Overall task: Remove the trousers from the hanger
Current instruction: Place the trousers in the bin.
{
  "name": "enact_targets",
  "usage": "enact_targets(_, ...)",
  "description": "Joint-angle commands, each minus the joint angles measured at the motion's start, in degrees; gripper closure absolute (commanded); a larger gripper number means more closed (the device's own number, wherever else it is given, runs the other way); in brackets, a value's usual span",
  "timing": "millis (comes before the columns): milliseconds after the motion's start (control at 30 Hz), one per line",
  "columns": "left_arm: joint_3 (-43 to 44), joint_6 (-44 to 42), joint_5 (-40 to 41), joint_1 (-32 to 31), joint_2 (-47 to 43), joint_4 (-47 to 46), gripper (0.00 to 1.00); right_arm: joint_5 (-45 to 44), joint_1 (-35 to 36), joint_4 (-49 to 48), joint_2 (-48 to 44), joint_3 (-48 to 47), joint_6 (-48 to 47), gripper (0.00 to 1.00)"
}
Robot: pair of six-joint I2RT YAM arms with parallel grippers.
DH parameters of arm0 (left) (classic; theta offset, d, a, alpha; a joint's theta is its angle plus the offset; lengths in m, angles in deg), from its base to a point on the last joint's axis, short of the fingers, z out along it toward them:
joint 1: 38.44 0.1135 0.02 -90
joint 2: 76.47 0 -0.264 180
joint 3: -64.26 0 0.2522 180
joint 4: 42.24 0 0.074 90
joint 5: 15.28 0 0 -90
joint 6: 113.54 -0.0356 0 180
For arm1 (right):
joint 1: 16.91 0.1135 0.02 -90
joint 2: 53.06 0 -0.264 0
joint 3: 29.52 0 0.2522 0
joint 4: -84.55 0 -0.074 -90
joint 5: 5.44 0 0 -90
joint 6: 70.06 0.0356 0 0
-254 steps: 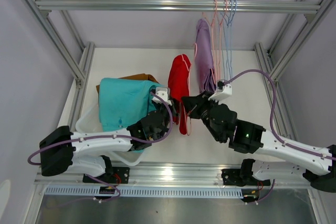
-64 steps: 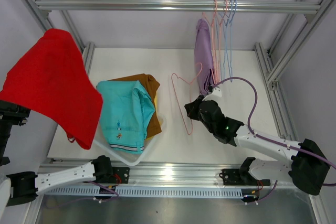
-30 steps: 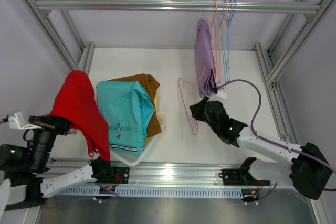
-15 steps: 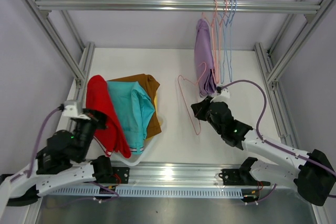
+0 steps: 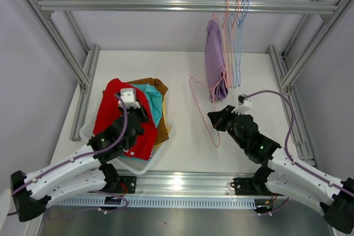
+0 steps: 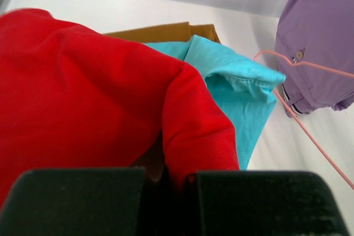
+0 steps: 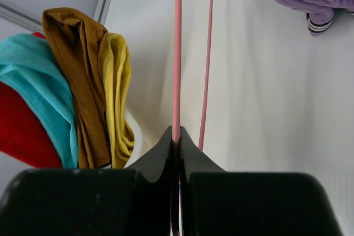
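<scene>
**A:** Where are the red trousers (image 5: 109, 109)?

**B:** Off their hanger and draped over the heap in the white tub (image 5: 87, 132) at the left of the table (image 5: 260, 81). The left gripper (image 6: 166, 176) is closed tight, with a fold of the red cloth pinched between its fingers, so they are not let go yet.

**A:** What lies under them?

**B:** The teal trousers (image 6: 238, 92), the brown trousers (image 7: 77, 53) and the yellow trousers (image 7: 119, 81), all stacked in that tub.

**A:** Four done, then?

**B:** I'd judge so, bar the release. The lilac trousers (image 5: 214, 62) are still on a hanger hooked over the rail (image 5: 166, 5) at the back, just beside a few bare hangers (image 5: 239, 37). That pair is what is left.

**A:** And the other arm?

**B:** The right gripper (image 7: 177, 139) is clamped shut on the wire of an empty pink hanger (image 7: 177, 53). It holds the hanger above the table, between the tub and the lilac pair. I'd say the hanger needs putting somewhere before that arm can help with the last pair.
</scene>
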Motion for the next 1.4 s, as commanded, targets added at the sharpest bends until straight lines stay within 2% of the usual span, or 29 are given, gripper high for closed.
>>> enact_targets(0,-0.4,3.8,-6.4,1.5,6.5,-10.3,0.99,0.0,-0.1,1.6,-2.2,0.7,-1.6,1.00)
enact_targets(200,5.9,1.9,-10.4,1.6,21.5,-10.9,0.99,-0.2,-0.3,1.7,-3.1,2.1,-2.0,1.00)
enact_targets(300,7.0,1.9,-11.2,1.6,24.2,-10.4,0.99,0.0,-0.2,1.6,-3.0,2.3,-2.4,1.00)
enact_targets(367,6.8,1.7,-11.8,1.6,24.1,-10.6,0.95,0.2,-0.2,1.7,-3.1,2.2,-2.6,1.00)
enact_targets(400,6.8,1.6,-11.9,1.6,23.9,-10.1,0.87,0.2,-0.2,1.8,-3.2,2.2,-2.7,1.00)
enact_targets(467,6.9,1.6,-11.9,1.6,22.8,-9.2,0.79,0.4,-0.2,2.0,-3.3,1.8,-2.9,1.00)
enact_targets(500,7.1,1.6,-11.6,1.5,22.2,-7.1,0.62,0.4,-0.2,2.0,-3.5,1.7,-2.8,1.00)
enact_targets(567,7.2,1.6,-11.7,1.5,19.7,-5.6,0.41,0.7,-0.2,2.0,-3.7,1.7,-2.9,1.00)
enact_targets(600,7.6,1.6,-11.2,1.5,18.8,-4.5,0.24,0.7,-0.2,2.0,-3.9,1.4,-2.8,1.00)
enact_targets(667,8.3,1.8,-10.5,1.5,15.7,-0.8,0.12,1.2,-0.2,2.1,-3.7,0.9,-3.0,1.00)
enact_targets(700,9.0,1.9,-10.2,1.5,14.7,0.4,0.01,1.3,-0.2,2.2,-3.5,0.3,-3.1,1.00)
enact_targets(867,17.1,-2.5,-4.6,-1.3,11.2,7.4,0.01,1.8,-0.1,2.2,-2.9,-1.5,-3.6,1.00)
enact_targets(1000,24.9,-5.2,-8.3,-2.1,9.4,11.5,0.01,1.4,-0.1,5.8,-2.2,-4.2,-5.8,1.00)
enact_targets(1100,31.4,-10.8,-13.2,-2.2,8.3,11.8,0.01,1.9,-0.1,7.8,-1.9,-7.1,-6.7,1.00)
enact_targets(1200,37.4,-15.9,-13.7,-2.2,8.3,12.6,0.01,2.8,0.3,10.1,-1.5,-10.4,-8.2,1.00)
enact_targets(1267,37.3,-18.4,-11.6,-2.2,7.9,11.7,0.01,2.5,1.2,12.0,-1.3,-13.2,-10.4,1.00)
enact_targets(1367,30.7,-24.0,-9.0,-1.6,4.9,3.4,0.01,0.8,2.8,14.8,-0.6,-17.4,-13.5,1.00)
